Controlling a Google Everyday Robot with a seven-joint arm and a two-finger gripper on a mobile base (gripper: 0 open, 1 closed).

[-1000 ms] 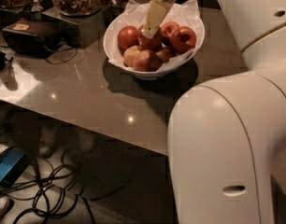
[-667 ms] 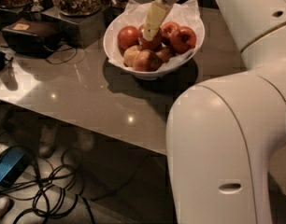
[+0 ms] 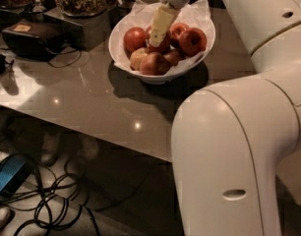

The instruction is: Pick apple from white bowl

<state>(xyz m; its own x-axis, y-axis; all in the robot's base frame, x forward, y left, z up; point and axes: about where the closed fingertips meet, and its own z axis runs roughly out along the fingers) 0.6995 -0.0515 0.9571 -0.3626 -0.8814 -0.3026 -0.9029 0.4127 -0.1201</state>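
— At the top centre of the frame, the gripper (image 3: 157, 42) is just above the fruit in the white bowl (image 3: 112, 45).
— Got the apple (image 3: 165, 44)?
— Can't tell if the gripper's closed. The apple sits mid-bowl, right under it, not lifted. Lifting remains.

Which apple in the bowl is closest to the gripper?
The dark-red apple mid-bowl, partly hidden behind the gripper inside the white bowl; other apples lie clear.

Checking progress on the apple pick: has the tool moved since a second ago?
Yes, slightly: the tool has sunk a little lower against the white bowl, closer to the apples.
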